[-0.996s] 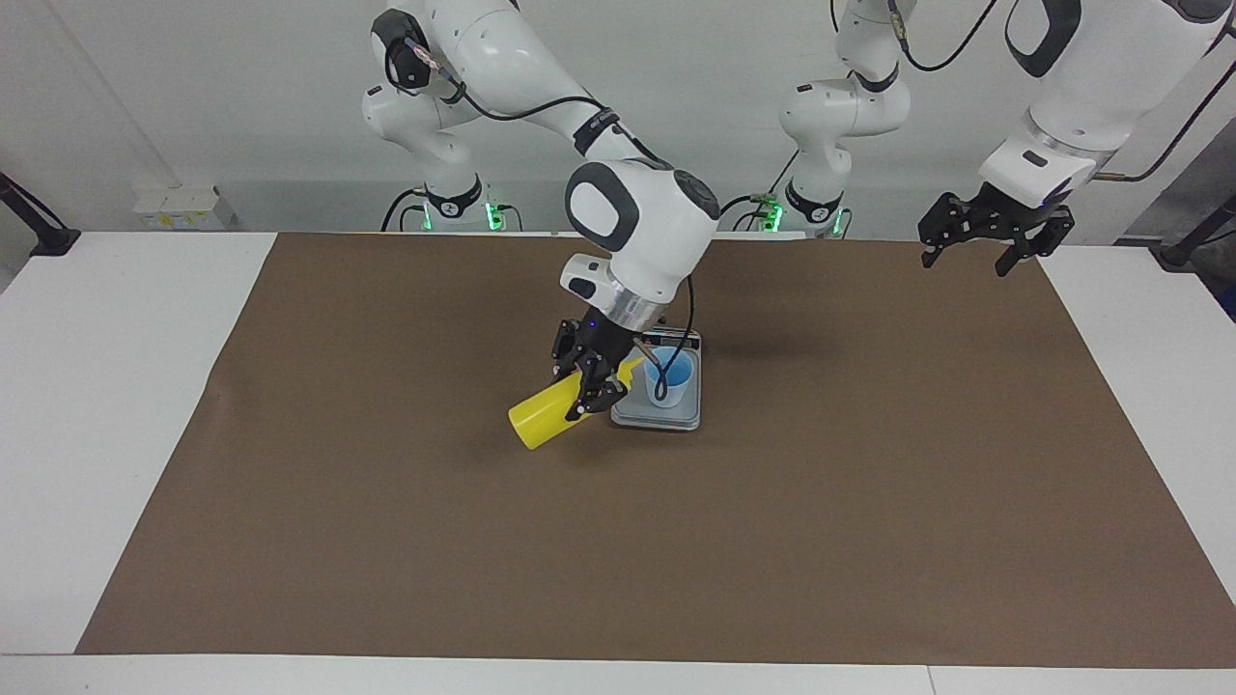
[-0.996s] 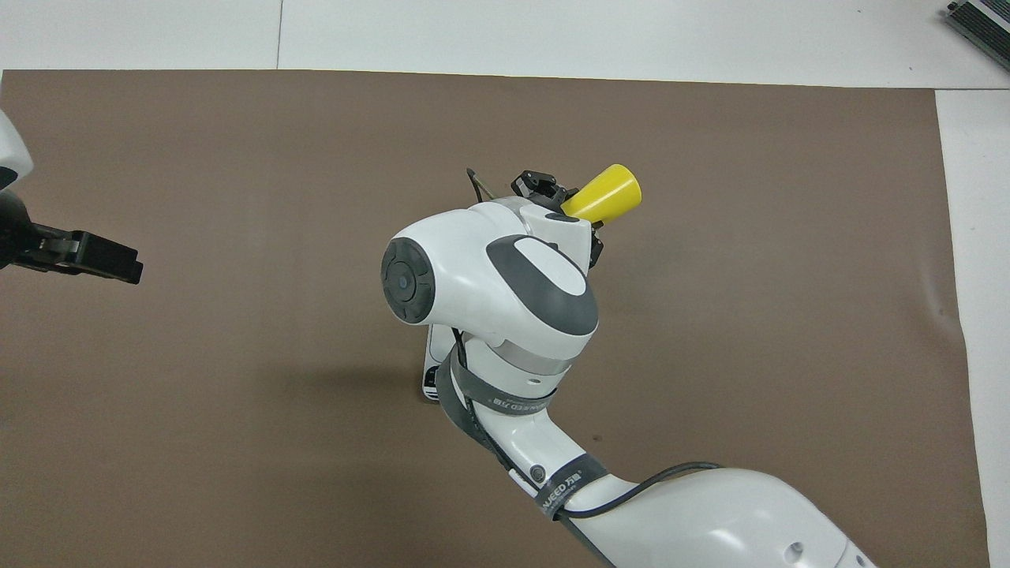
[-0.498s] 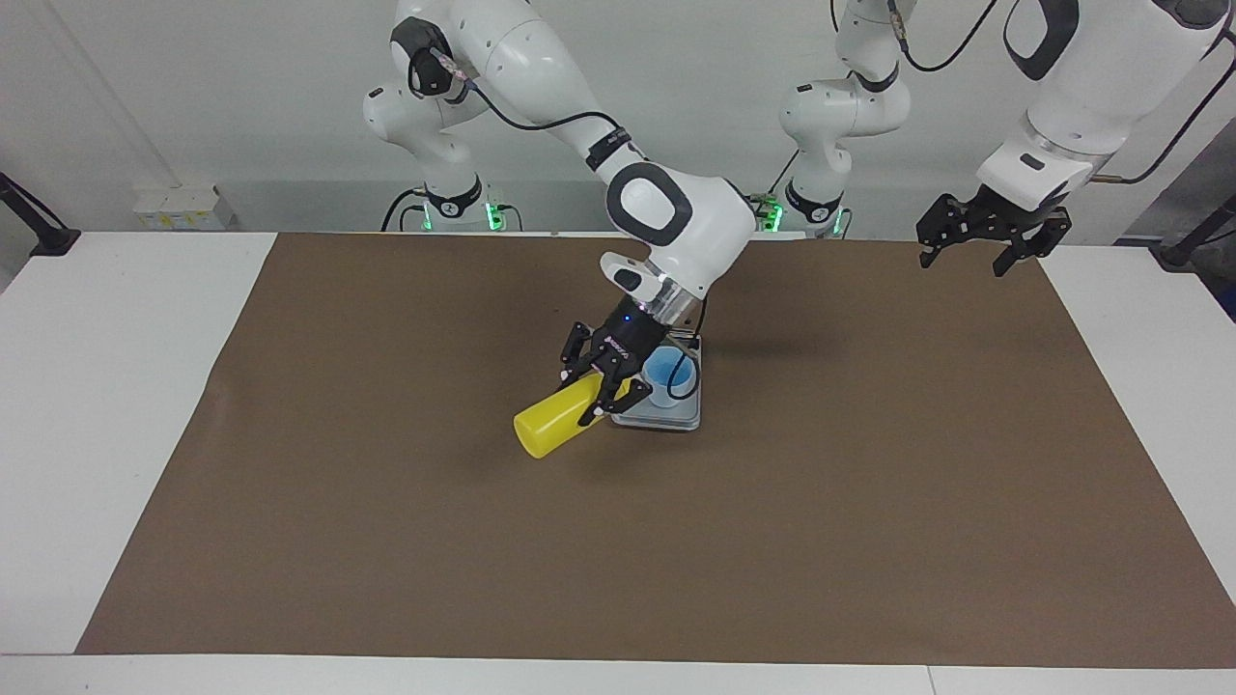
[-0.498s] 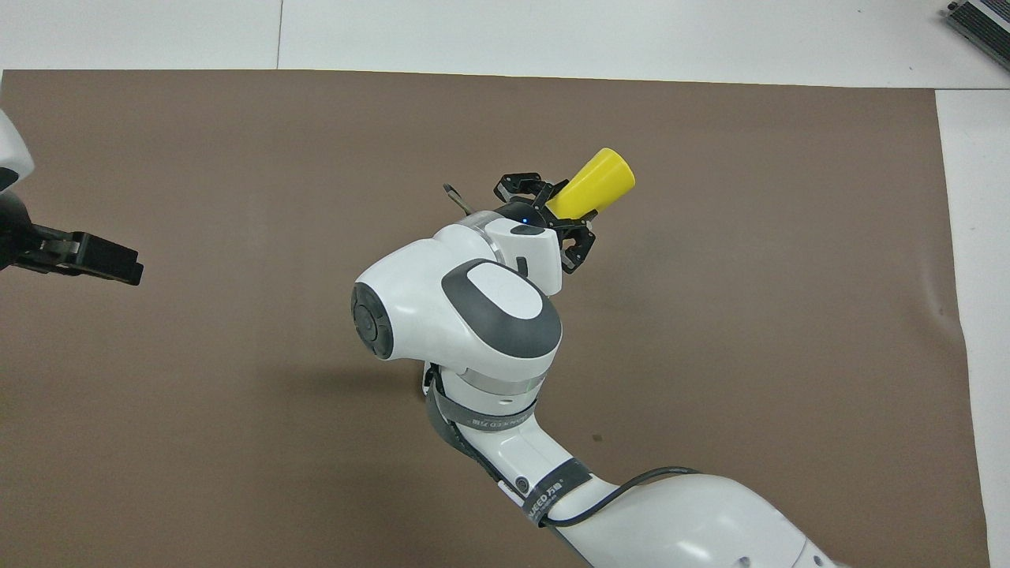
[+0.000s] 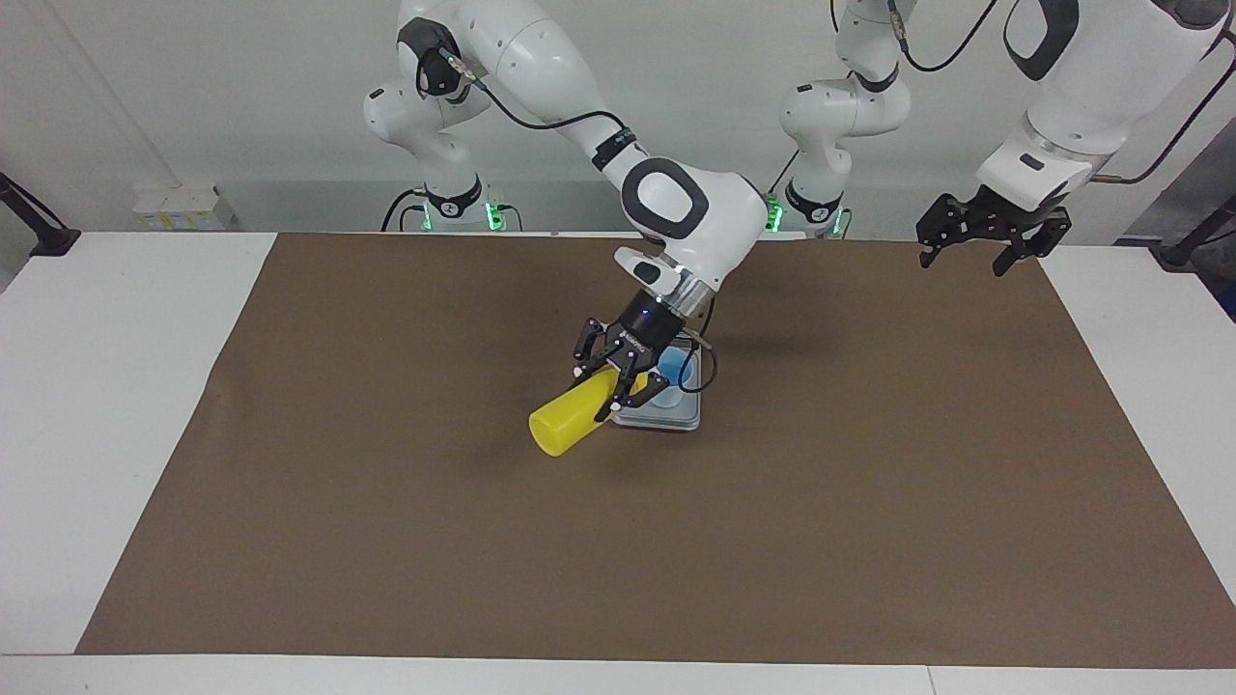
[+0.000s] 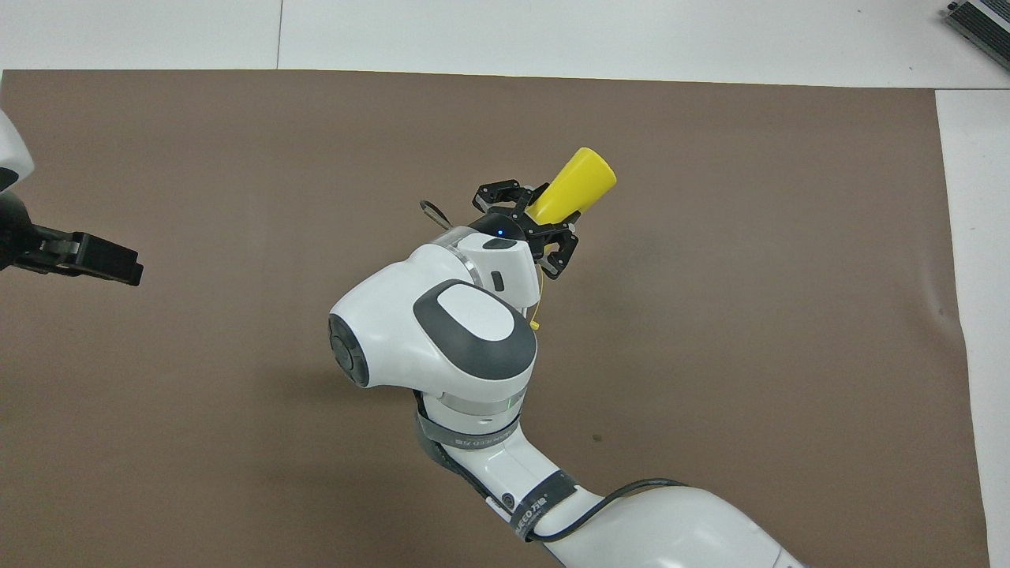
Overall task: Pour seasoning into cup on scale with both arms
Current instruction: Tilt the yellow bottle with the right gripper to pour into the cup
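My right gripper [image 5: 619, 390] is shut on the yellow seasoning bottle [image 5: 568, 422] and holds it tilted, with the nozzle end over the scale and the base pointing away from the robots. The light blue cup [image 5: 680, 366] stands on the silver-grey scale [image 5: 668, 418], partly hidden by the gripper. In the overhead view the bottle [image 6: 574, 182] sticks out of the right gripper [image 6: 536, 226], and its thin yellow tip [image 6: 538, 309] hangs beside the wrist. The arm hides the cup and scale there. My left gripper [image 5: 966, 261] is open and waits raised over the mat's corner at the left arm's end; it also shows in the overhead view [image 6: 102, 264].
A brown mat [image 5: 386, 541] covers most of the white table [image 5: 97, 386]. A white socket strip [image 5: 179, 207] lies at the table's edge at the right arm's end. A dark object [image 6: 982, 20] sits off the mat at the table's corner.
My right arm's wrist has swung toward the left arm's end, and the bottle has turned with it, its base shifting the same way. The left arm has not moved.
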